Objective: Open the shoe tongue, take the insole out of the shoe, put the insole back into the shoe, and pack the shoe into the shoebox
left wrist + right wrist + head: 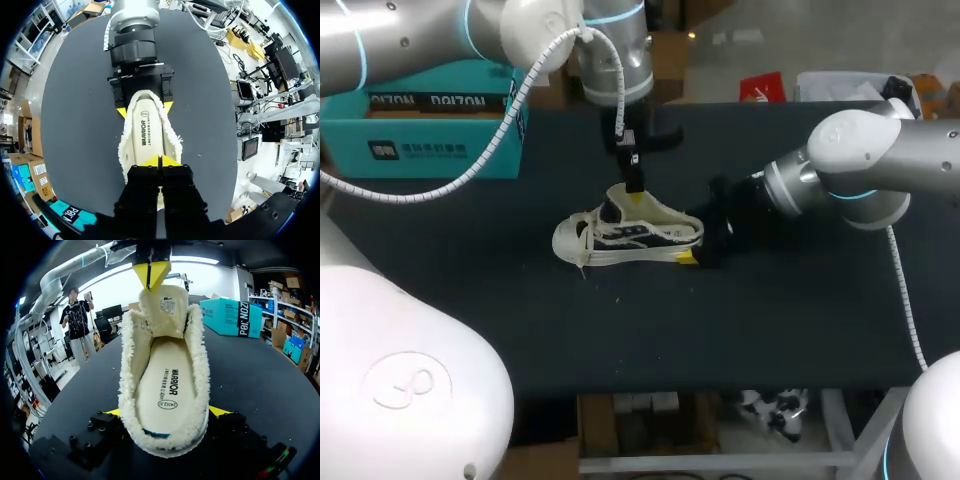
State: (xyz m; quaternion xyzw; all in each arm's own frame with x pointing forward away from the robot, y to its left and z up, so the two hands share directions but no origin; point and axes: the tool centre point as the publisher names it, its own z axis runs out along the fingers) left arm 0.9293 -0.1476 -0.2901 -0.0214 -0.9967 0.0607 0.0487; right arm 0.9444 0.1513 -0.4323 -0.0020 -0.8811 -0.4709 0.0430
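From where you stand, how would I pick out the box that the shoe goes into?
Look along the dark table to its far left corner. The shoebox sits there, apart from the pale shoe at the middle; it alone is teal.

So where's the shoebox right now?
In the head view the teal shoebox sits at the far left back corner of the table, well apart from the shoe in the middle.

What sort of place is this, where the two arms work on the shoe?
Most likely a robotics lab workbench, not a shop or a home. The left arm and the right arm hold one fleece-lined shoe on a dark table, with a teal shoebox at a far corner.
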